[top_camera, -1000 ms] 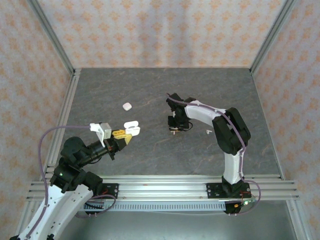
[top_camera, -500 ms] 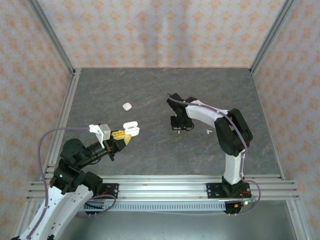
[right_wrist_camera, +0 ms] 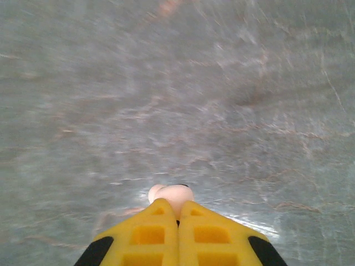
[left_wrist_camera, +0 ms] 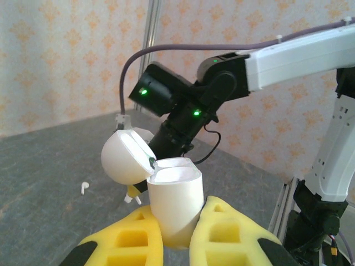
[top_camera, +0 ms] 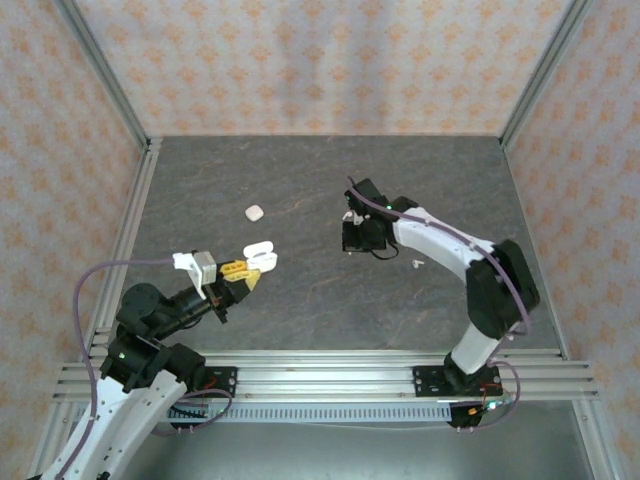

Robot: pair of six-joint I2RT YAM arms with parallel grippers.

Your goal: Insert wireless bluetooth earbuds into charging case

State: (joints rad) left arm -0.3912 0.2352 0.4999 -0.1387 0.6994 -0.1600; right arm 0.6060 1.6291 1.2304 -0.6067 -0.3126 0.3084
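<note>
One earbud [right_wrist_camera: 171, 195] is pinched at the tips of the R claw [right_wrist_camera: 177, 210], shut on it over the bench [right_wrist_camera: 222, 83]. The charging case [left_wrist_camera: 175, 194], lid open, is gripped in the L claw [left_wrist_camera: 177, 219], well apart from the R claw. Step judged: pick done, transfer due. Next: bud to be carried over the case mouth, stem aligned w/ a socket.

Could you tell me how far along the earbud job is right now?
Done: the left gripper holds the case, lid open. In hand: the right gripper is shut on one earbud, away from the case. Left: seating it, then fetching the other earbud lying on the table.
</note>
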